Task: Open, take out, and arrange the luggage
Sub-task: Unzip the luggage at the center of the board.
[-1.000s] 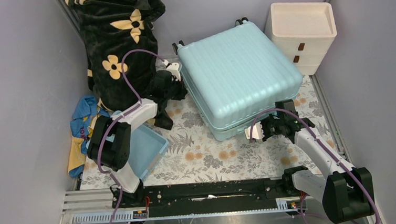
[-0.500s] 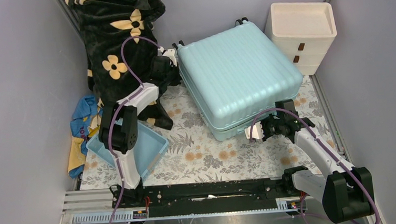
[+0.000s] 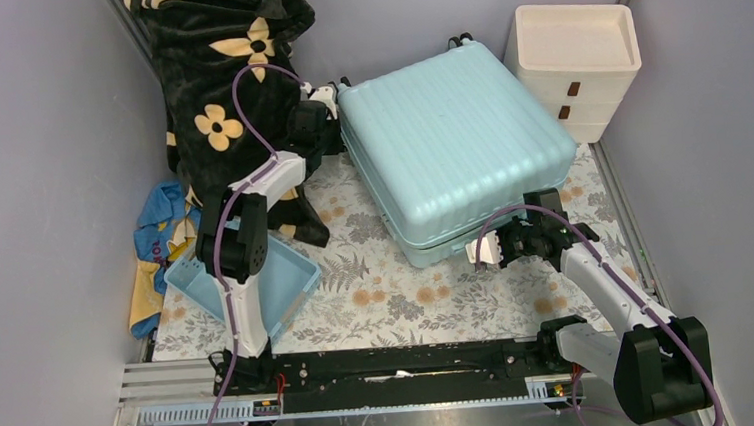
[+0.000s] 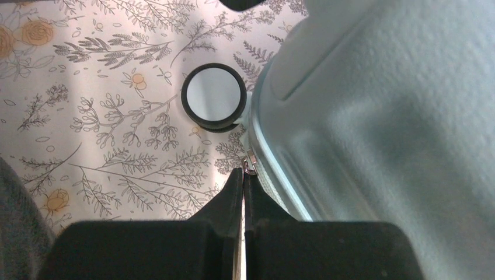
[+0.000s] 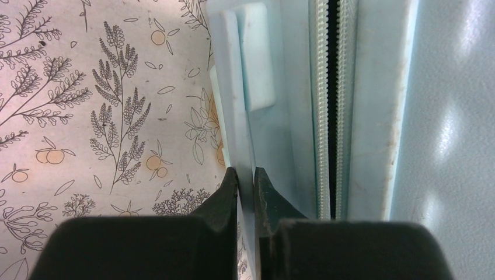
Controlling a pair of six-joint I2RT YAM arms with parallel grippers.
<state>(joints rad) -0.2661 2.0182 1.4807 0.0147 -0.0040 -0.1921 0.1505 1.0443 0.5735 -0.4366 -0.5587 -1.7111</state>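
The pale aqua ribbed luggage (image 3: 453, 142) lies flat on the floral mat, lid down. My left gripper (image 3: 318, 102) is at its far left corner, beside a black wheel (image 4: 213, 97). In the left wrist view that gripper (image 4: 243, 172) is shut on the small metal zipper pull (image 4: 251, 164) at the shell's seam. My right gripper (image 3: 486, 250) is at the near edge. It (image 5: 245, 173) is shut on a thin aqua side handle (image 5: 248, 105) of the luggage. Beside the handle the zipper (image 5: 333, 87) shows a dark gap between its teeth.
A cream drawer unit (image 3: 576, 64) stands at the back right, close to the luggage. A black flowered blanket (image 3: 228, 73) hangs at the back left, with a blue and yellow cloth (image 3: 158, 243) below it. A small blue basket (image 3: 277, 280) sits by the left arm. Walls close both sides.
My left gripper has travelled away from the bases along the luggage's left side to its far corner, staying shut. The right arm and the luggage have not moved.
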